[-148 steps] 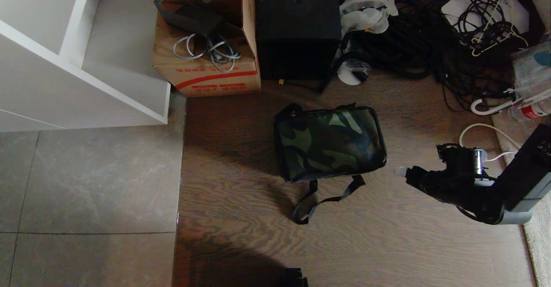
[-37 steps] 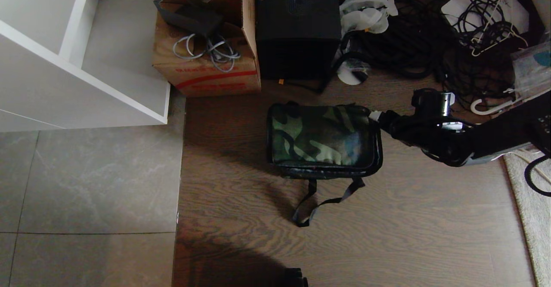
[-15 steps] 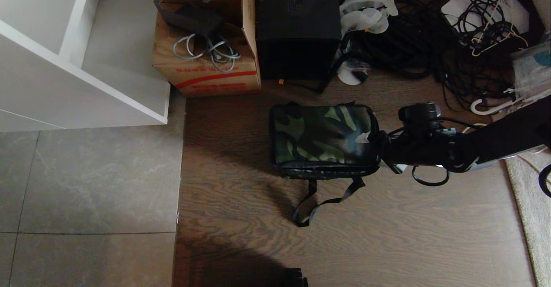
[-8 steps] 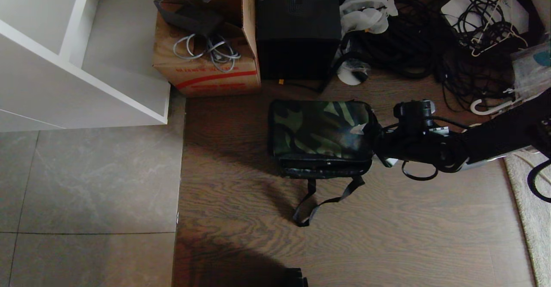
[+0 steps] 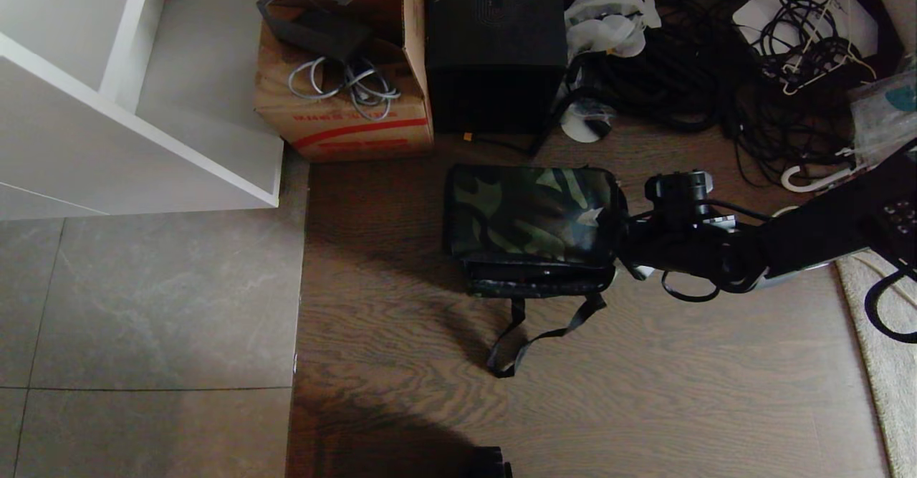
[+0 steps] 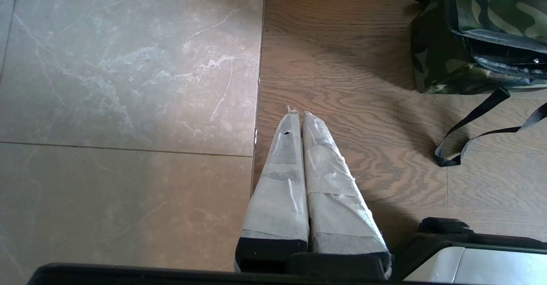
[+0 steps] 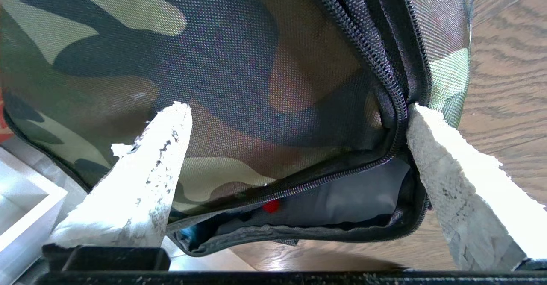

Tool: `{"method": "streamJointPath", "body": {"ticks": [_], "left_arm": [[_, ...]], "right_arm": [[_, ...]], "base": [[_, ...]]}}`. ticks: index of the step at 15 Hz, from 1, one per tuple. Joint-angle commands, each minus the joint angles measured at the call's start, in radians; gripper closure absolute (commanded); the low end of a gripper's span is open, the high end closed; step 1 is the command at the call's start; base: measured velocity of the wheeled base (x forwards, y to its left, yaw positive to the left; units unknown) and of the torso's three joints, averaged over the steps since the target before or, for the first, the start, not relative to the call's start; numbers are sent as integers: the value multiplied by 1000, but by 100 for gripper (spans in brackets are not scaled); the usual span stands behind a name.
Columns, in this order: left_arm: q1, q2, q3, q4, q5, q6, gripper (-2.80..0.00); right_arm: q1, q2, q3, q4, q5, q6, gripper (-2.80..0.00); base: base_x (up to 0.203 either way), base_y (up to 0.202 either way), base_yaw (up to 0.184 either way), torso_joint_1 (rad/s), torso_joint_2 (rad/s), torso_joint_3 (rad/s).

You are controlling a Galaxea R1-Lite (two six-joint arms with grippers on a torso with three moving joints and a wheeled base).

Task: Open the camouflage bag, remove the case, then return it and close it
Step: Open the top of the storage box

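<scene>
Two arms belong to this robot, but only the right one shows in the head view: it reaches in from the right across the wooden floor (image 5: pixel 645 392), and the right gripper (image 5: pixel 622 243) sits at the right-hand end of the camouflage bag (image 5: pixel 530 213). That bag lies flat on the floor, just in front of a brown cardboard box (image 5: pixel 344 112) and a tall black box (image 5: pixel 494 48), its black strap (image 5: pixel 544 331) trailing toward the robot. From the left wrist view, the left gripper (image 6: pixel 298 118) hangs over the floor well apart from the bag (image 6: pixel 478 33), its jaws pressed together and empty. From the right wrist view, the right gripper (image 7: pixel 295 118) has its jaws spread wide, one finger over the camouflage lid (image 7: pixel 213 63) and the other by the zip at the bag's corner, gripping nothing; the lid gapes slightly along the zip, showing a dark grey interior.
</scene>
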Motion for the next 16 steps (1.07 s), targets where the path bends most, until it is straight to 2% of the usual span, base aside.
{"method": "streamJointPath", "body": {"ticks": [1,3,5,14,15,16], "left_arm": [[0,-2,9,0,1,-1,0],[0,0,9,0,1,-1,0],[0,0,9,-2,1,-1,0],[0,0,9,0,1,-1,0],[0,-1,9,0,1,-1,0],[0,-1,9,0,1,-1,0]], "right_arm": [[-1,6,17,8,-12,4,-280],[-3,-18,84,21,-8,-20,-280],[-4,-10,105,27,-7,-92,-280],[-4,43,42,-65,-39,-86,-280],[-4,41,49,-65,-40,-83,-77],[-3,41,48,-66,-40,-70,0]], "base": [[0,0,0,0,0,0],[0,0,0,0,0,0],[0,0,0,0,0,0],[0,0,0,0,0,0],[0,0,0,0,0,0],[0,0,0,0,0,0]]}}
